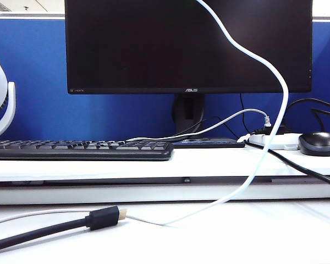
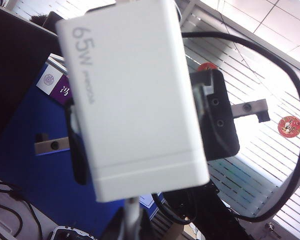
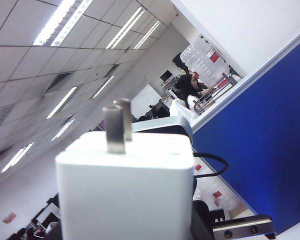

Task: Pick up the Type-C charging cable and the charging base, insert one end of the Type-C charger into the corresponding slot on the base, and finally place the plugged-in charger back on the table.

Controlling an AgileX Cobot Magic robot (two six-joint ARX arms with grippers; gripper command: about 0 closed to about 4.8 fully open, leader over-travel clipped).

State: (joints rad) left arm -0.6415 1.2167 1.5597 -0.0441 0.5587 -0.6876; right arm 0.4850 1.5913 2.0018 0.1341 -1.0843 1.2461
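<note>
Closest to the exterior camera lies one thick black cable point(image 1: 38, 234), its gold-tipped plug pointing right across the worktop point(image 1: 253, 236). Beside that plug, one Type-C charging cable point(image 1: 264, 159) leaves the surface, loops up in front of the monitor point(image 1: 187, 44) and runs out past the top edge. So the pair to be set down hangs above this view, with the landing place straight below. Neither arm shows here. One greyish cable point(image 1: 209, 127) lies on the shelf by one keyboard point(image 1: 80, 149), one mouse point(image 1: 318, 143) and one power strip point(image 1: 275, 141).

In the left wrist view, one charging base point(image 2: 135, 95) fills the picture. The right end effector point(image 2: 145, 135) is clamped on it, with dark fingers point(image 2: 79, 155) against its two flanks. A pale cord stub runs from the base's near face toward the left end effector point(image 2: 132, 227), which is barely seen at the edge. It is closed, and I judge it pinches the cord's plug end. The base's long axis runs in line with that stub, so the plug looks seated or nearly so.

From the right wrist view, the same base stands just before the lens with two metal prongs point(image 3: 117, 127) pointing away, on the end opposite the cord.
</note>
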